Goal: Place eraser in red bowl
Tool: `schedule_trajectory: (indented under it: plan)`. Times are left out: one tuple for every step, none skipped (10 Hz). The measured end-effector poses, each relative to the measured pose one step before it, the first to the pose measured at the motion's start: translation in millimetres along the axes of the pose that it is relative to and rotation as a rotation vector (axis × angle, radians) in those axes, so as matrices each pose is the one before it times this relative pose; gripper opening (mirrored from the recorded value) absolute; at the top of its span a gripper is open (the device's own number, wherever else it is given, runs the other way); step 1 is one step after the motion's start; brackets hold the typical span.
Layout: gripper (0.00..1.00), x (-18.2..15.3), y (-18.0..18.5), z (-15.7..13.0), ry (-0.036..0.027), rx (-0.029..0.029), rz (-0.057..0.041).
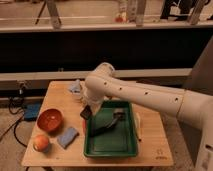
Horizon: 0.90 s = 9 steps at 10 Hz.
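My gripper [89, 109] hangs over the left rim of the green tray [111, 148], at the end of the white arm that reaches in from the right. It is shut on the eraser [85, 113], a small dark block held well above the table. The red bowl [50, 120] sits empty on the table to the left of the gripper, about a bowl's width away.
An orange fruit [41, 142] and a light blue pad [67, 136] lie in front of the bowl. A long dark handled tool [109, 125] lies in the tray. A pale blue object [75, 87] sits at the back left. A pencil-like stick [138, 126] lies right of the tray.
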Motion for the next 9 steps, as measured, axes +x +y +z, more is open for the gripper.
schedule_trajectory:
  plan:
    - [0.13,-3.87,-5.66,-1.84,-0.00033,0.00223,-0.01518]
    - [0.11,-5.55,-4.67,2.34,0.00104,0.00076,-0.01269]
    - [0.04,-9.56,-9.13,9.12,0.00209,0.00190,-0.01822]
    - [0.01,-9.98,-9.41,9.52,0.00010,0.00101,-0.02283]
    - [0.00,-5.72,-6.02,3.43,-0.00128,0.00036,-0.01613]
    - [0.00,-1.97,-2.79,-0.24,0.00360,0.00125,-0.01353]
    - [0.00,-1.72,-0.80,0.02,0.00027,0.00202,-0.00900]
    - [0.00,-2.80,-2.72,1.17,0.00140,0.00205,-0.00962]
    - [0.00,-5.36,-7.06,3.44,0.00243,0.00314,-0.01027]
